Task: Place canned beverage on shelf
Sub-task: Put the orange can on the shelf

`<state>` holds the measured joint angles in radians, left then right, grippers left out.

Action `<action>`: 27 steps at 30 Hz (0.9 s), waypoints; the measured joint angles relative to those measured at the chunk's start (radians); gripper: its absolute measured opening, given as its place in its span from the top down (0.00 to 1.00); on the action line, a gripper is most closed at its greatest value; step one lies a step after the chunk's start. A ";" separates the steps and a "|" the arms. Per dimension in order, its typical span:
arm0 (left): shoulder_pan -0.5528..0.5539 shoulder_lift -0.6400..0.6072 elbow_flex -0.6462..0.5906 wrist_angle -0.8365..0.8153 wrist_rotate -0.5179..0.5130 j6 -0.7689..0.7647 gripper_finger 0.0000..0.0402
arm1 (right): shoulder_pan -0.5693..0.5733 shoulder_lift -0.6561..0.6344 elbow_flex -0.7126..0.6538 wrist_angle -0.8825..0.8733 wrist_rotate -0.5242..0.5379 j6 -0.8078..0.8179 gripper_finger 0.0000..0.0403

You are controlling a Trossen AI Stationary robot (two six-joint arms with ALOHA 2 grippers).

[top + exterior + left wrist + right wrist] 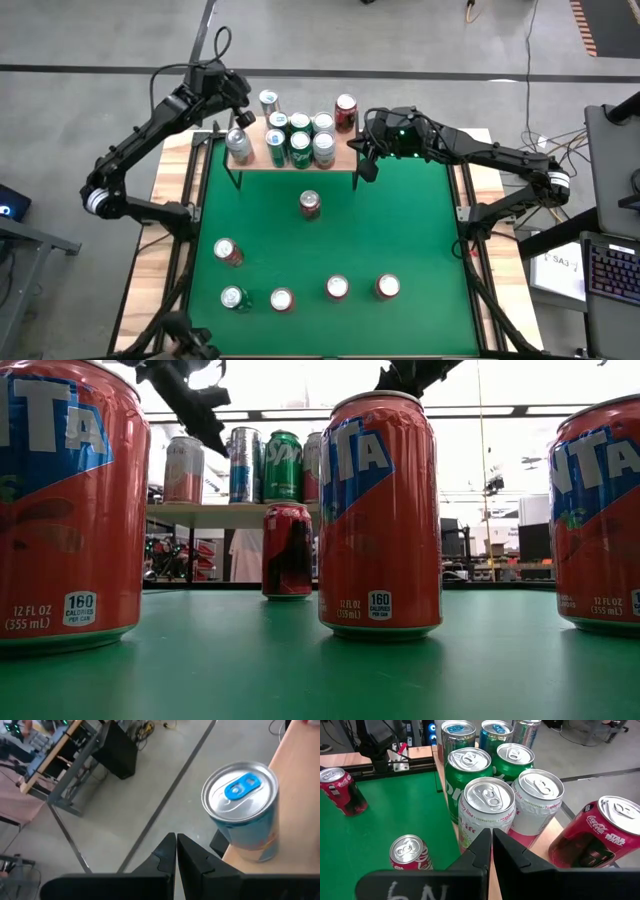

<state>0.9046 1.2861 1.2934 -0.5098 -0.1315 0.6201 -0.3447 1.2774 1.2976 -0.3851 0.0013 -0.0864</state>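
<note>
Nearest me, I count six cans on the green table (400, 230) yet to go, the closest to the shelf (352, 152) a red can (310, 205). Beyond it, about nine cans crowd the shelf, overlapping too much to count surely. Left gripper (237, 118) and right gripper (366, 168) flank the shelf, pinched closed, holding nothing.

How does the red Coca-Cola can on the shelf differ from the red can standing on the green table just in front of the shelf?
The Coca-Cola can on the shelf stands raised on the wooden shelf, at the right end of a crowd of cans; the can on the table stands lower, on the green surface, alone. In the low view only the table can is clearly seen. Both are upright, red and silver-topped.
</note>
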 joint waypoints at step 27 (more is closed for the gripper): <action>0.009 0.110 0.246 -0.265 0.184 -0.117 1.00 | 0.000 0.001 0.000 0.002 0.001 -0.001 0.98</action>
<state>0.9138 1.3964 1.5393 -0.7751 0.0525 0.5032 -0.3450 1.2781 1.2980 -0.3836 0.0021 -0.0870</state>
